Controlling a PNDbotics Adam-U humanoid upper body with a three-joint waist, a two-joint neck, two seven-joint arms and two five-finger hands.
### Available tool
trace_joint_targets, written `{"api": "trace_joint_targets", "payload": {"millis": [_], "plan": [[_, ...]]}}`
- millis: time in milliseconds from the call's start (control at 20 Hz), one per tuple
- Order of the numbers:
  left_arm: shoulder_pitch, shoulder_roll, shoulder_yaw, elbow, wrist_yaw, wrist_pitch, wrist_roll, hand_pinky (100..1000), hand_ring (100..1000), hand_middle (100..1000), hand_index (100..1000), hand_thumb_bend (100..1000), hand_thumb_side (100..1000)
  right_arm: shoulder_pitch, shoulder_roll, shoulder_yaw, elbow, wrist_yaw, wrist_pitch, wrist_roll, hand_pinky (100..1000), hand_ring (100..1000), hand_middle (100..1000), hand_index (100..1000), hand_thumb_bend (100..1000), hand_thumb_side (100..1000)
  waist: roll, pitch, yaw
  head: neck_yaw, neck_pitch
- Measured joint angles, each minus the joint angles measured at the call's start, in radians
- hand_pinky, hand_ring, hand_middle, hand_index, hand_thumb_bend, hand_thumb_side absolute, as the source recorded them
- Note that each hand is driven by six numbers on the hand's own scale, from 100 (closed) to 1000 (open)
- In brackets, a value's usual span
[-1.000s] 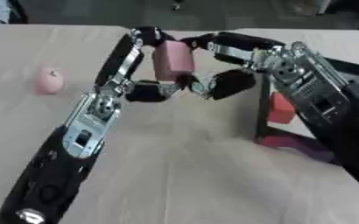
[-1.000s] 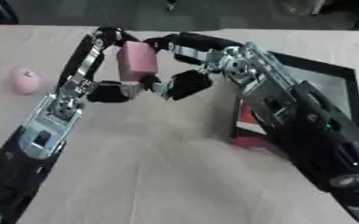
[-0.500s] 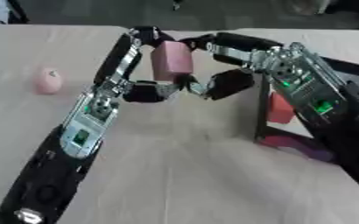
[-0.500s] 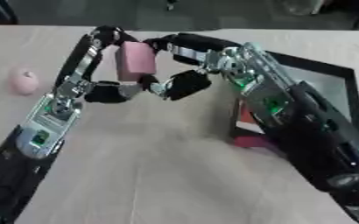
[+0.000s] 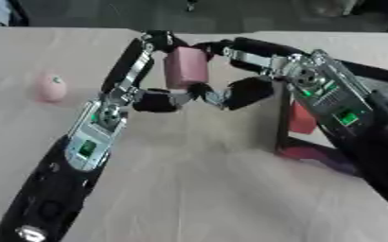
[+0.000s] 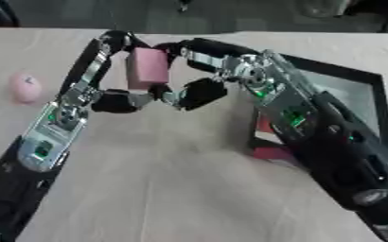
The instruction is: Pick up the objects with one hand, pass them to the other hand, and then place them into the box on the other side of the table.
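Both hands are gripping the pink block (image 5: 185, 67) left of the box (image 6: 359, 94): left hand (image 5: 152, 47) should let go only once right hand (image 5: 230, 56) is holding securely.

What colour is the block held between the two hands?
Pink; the block shows best in the left eye view.

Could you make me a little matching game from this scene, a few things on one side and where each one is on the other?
Things:
1. pink block
2. pink round object
3. red item
4. box

Places:
A. inside the box
B. alone on the table at the robot's left
C. held up between the left hand and right hand
D. on the table at the robot's right

Pairs: 1-C, 2-B, 3-A, 4-D
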Motion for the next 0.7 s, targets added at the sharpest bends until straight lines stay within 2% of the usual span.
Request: {"api": "trace_joint_targets", "payload": {"millis": [250,350,650,700], "plan": [[0.000,0.000,0.001,0.000,0.004,0.001,-0.008,688,527,444,579,100,100,0.000,0.001,0.003,0.000,-0.022,0.011,-0.038,992,951,585,878,100,356,0.000,0.000,0.000,0.000,0.000],[0.000,0.000,0.001,0.000,0.005,0.001,-0.009,688,527,445,580,100,100,0.000,0.001,0.003,0.001,-0.029,0.012,-0.046,984,933,543,844,100,372,0.000,0.000,0.000,-0.002,0.001],[0.000,0.000,0.003,0.000,0.006,0.000,-0.008,692,534,458,595,100,100,0.001,0.005,0.003,0.008,-0.043,0.021,-0.066,960,873,458,763,100,344,0.000,0.000,0.000,-0.005,0.001],[0.000,0.000,0.004,0.000,0.006,0.000,-0.007,693,536,462,601,124,100,0.001,0.005,0.004,0.009,-0.046,0.023,-0.070,955,860,445,750,100,328,0.000,0.000,0.000,-0.006,0.001]]}}
